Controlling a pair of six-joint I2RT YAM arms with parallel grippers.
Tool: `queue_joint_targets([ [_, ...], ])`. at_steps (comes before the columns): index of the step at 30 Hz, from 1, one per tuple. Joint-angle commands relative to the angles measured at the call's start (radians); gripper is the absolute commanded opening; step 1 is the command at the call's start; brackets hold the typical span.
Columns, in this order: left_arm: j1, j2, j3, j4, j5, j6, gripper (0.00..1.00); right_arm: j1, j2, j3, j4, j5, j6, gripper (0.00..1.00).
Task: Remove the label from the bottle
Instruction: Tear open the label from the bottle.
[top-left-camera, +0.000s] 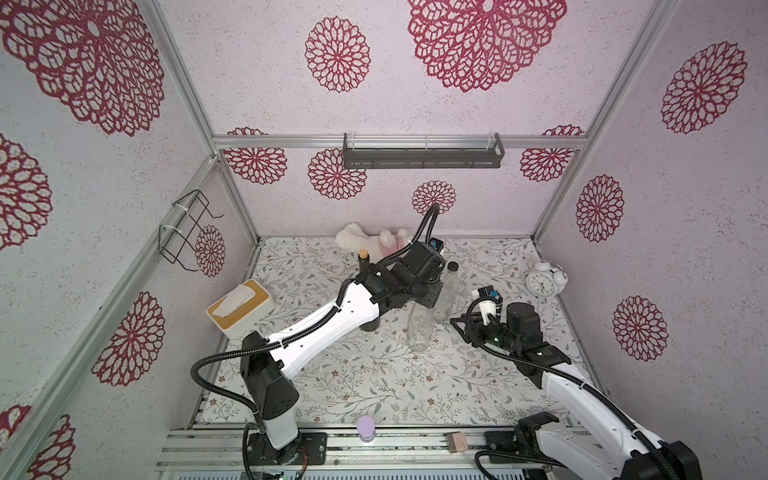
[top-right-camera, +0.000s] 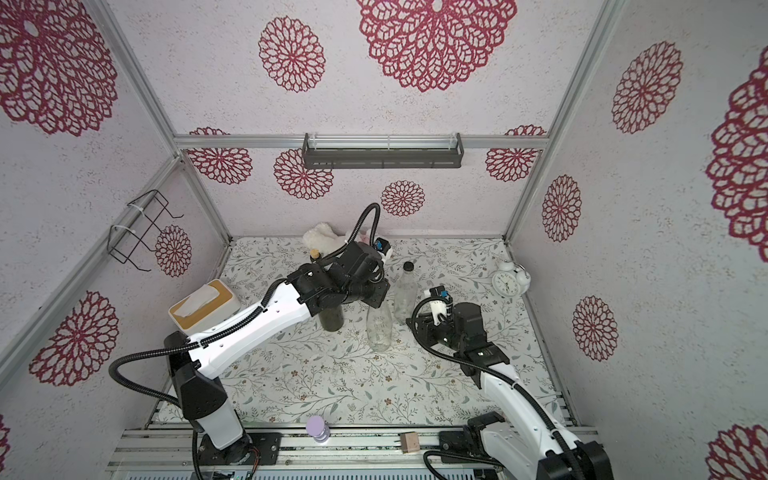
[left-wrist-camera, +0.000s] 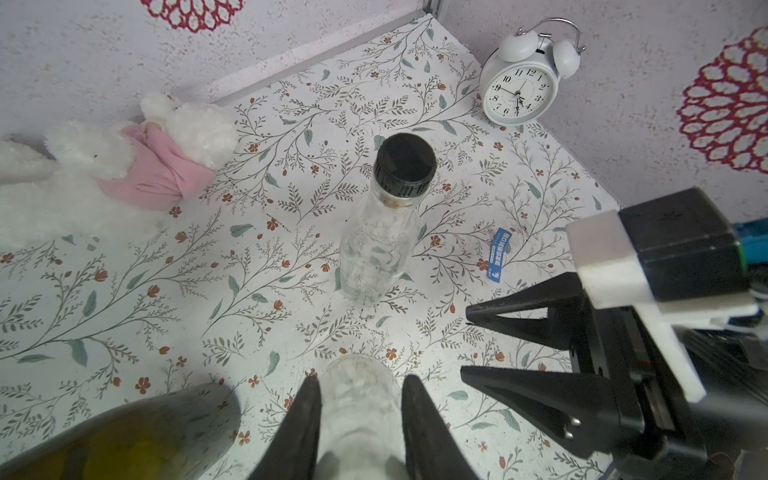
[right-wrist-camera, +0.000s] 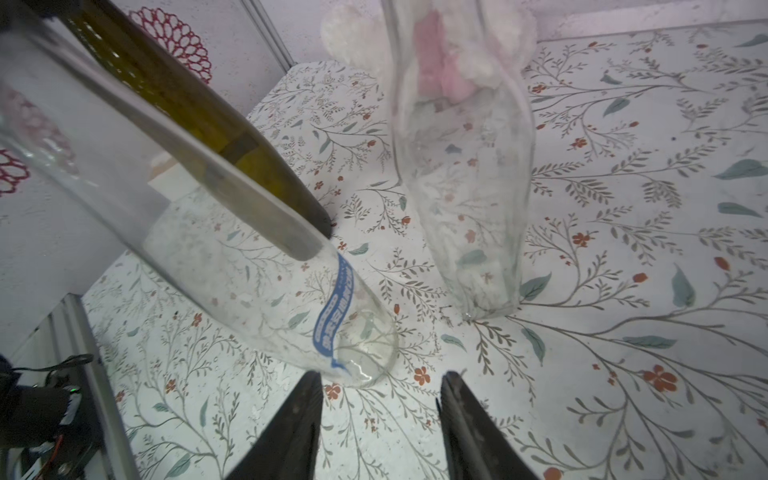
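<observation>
The clear bottle (top-left-camera: 419, 328) is smooth, transparent glass, faintly dusty. The blue label (right-wrist-camera: 334, 316) on it looks like thin printed film. The black cap (left-wrist-camera: 404, 164) is ribbed matt plastic. The plush rabbit (left-wrist-camera: 104, 174) is fluffy cloth. The white alarm clock (left-wrist-camera: 517, 89) is glossy. The tissue box (top-left-camera: 239, 307) has a wood-look lid.

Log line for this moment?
left pincer: shut on bottle | right pincer: open, empty | label: on bottle, near base | scrap: on table

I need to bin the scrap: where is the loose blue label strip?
In the left wrist view, the blue label strip lies flat on the table on the robot's right, between the black-capped clear bottle and the open right claw.
</observation>
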Motion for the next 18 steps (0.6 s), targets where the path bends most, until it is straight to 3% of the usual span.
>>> queue_joint_targets([
  [1,0.003,0.032,-0.035,-0.182,0.017,0.006,0.00,0.001,0.059,0.013,0.029,-0.075,-0.043,0.50],
  [6,0.004,0.027,-0.033,-0.187,0.014,0.008,0.00,0.024,0.158,0.059,0.073,-0.133,-0.079,0.50],
  [12,0.002,0.030,-0.031,-0.184,0.013,0.005,0.00,0.051,0.177,0.070,0.110,-0.138,-0.086,0.50],
  [18,0.004,0.035,-0.025,-0.186,0.015,0.006,0.00,0.063,0.195,0.068,0.134,-0.124,-0.077,0.40],
])
